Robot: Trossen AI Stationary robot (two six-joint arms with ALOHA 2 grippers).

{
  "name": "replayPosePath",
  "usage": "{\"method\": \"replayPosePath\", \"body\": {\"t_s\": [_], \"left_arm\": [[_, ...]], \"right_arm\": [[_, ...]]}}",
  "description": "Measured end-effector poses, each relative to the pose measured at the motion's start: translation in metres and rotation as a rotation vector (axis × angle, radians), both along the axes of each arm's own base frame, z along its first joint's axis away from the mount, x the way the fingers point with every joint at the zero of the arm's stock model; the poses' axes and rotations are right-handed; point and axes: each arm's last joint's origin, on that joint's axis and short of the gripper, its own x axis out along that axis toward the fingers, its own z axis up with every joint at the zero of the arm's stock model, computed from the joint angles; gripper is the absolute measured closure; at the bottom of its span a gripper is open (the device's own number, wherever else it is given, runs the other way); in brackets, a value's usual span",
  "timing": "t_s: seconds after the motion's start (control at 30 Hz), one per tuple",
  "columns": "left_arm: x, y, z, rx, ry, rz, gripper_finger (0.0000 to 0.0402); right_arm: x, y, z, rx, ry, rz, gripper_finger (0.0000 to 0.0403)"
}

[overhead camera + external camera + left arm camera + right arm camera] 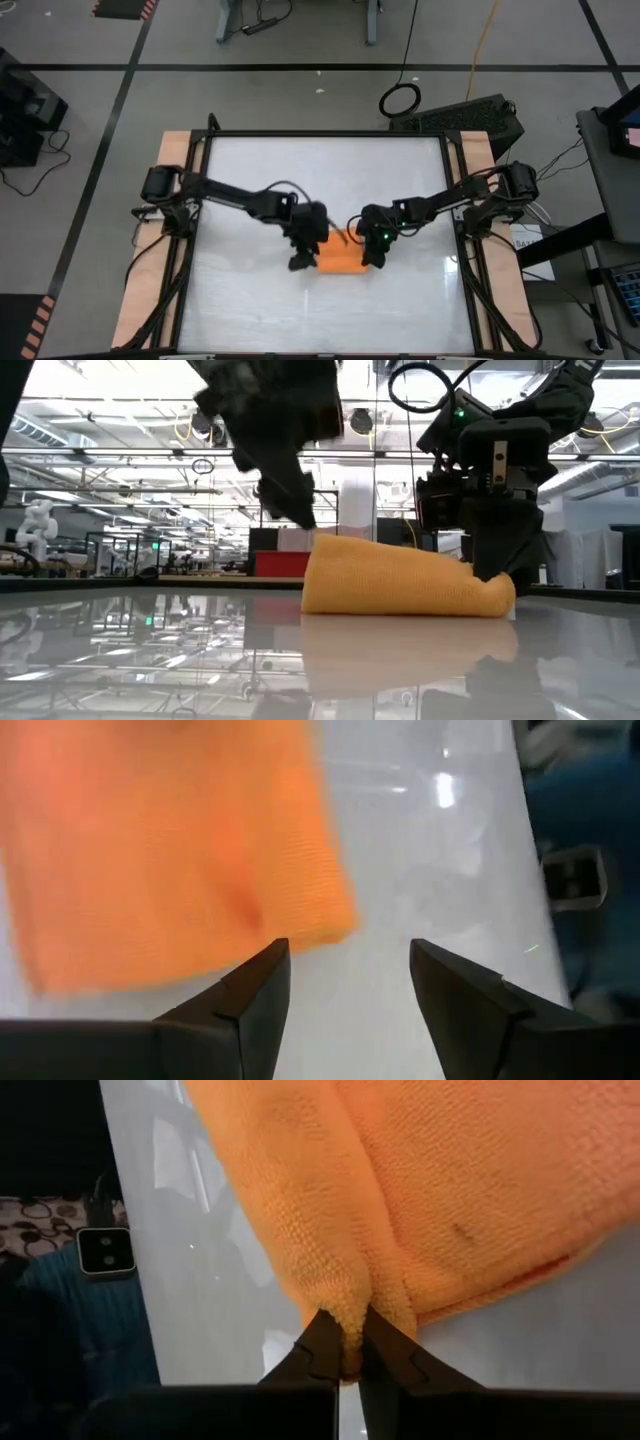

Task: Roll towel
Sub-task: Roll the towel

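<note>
The orange towel (340, 260) lies bunched in a thick folded bundle on the white table, a little in front of its middle; it also shows in the low view (400, 582). My right gripper (378, 262) is shut on the towel's right end (495, 592). My left gripper (300, 262) is open just above and beside the towel's left end. In the left wrist view (345, 960) its fingers stand apart over bare table, with a towel corner (335, 920) just ahead of one finger. My right gripper pinches a bunched fold of the towel's right end (348, 1328) between its two fingertips. The fingers come from above, slanting down from the table's right side. The pinched end is at table level, and the rest of the towel lies on the table, slack.
The white table top (260, 190) is bare around the towel. Black frame rails (330, 134) and wooden side strips (150, 270) border it. Cables and a dark box (470, 115) lie on the floor beyond the far edge.
</note>
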Motion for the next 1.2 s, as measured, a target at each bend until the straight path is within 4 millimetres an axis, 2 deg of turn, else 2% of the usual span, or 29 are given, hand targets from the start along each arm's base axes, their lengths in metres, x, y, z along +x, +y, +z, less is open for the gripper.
{"method": "replayPosePath", "body": {"t_s": [0.23, 0.33, 0.4, 0.6, 0.93, 1.1, 1.2], "left_arm": [[-0.003, -0.053, 0.011, 0.396, -0.251, -0.168, 0.0191], [-0.002, -0.068, 0.008, 0.588, -0.312, -0.159, 0.0191], [-0.001, -0.072, 0.003, 0.649, -0.313, -0.16, 0.0191], [0.003, -0.07, -0.017, 0.573, -0.244, -0.22, 0.0191], [0.008, -0.07, -0.047, 0.552, -0.155, -0.228, 0.0191], [0.01, -0.066, -0.059, 0.558, -0.093, -0.117, 0.0196], [0.012, -0.065, -0.062, 0.533, -0.076, -0.096, 0.0221]], "right_arm": [[0.0, -0.007, 0.0, 0.007, 0.007, -0.031, 0.0395], [0.0, -0.008, 0.0, 0.019, 0.007, -0.027, 0.0395], [0.0, -0.008, 0.0, 0.021, 0.007, -0.026, 0.0395], [0.0, -0.008, 0.0, 0.02, 0.006, -0.025, 0.0395], [0.0, -0.008, 0.0, 0.023, 0.015, -0.036, 0.0395], [0.0, -0.008, 0.0, 0.025, 0.019, -0.04, 0.0392], [0.0, -0.009, 0.0, 0.025, 0.02, -0.039, 0.0382]]}}
